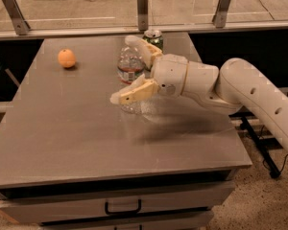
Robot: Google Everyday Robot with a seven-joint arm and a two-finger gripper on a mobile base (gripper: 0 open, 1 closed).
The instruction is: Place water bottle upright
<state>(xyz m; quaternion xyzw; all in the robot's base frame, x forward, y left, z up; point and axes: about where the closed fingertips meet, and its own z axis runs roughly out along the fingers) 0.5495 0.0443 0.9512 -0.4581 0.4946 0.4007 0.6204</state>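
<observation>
My tool [122, 70] is open around the bottle [131, 63], one finger each side, and it is standing upright by itself with its base at the table [62, 128]; can [153, 36] just behind, orange [66, 58] well apart left.

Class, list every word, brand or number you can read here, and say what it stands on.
No text can be read.
Label band on the water bottle, at the tool mid-table: too blurred.
Print on the green can: too blurred.

Gripper [123, 71] above table [62, 128]; green can [152, 36] (just behind) crowds it
</observation>
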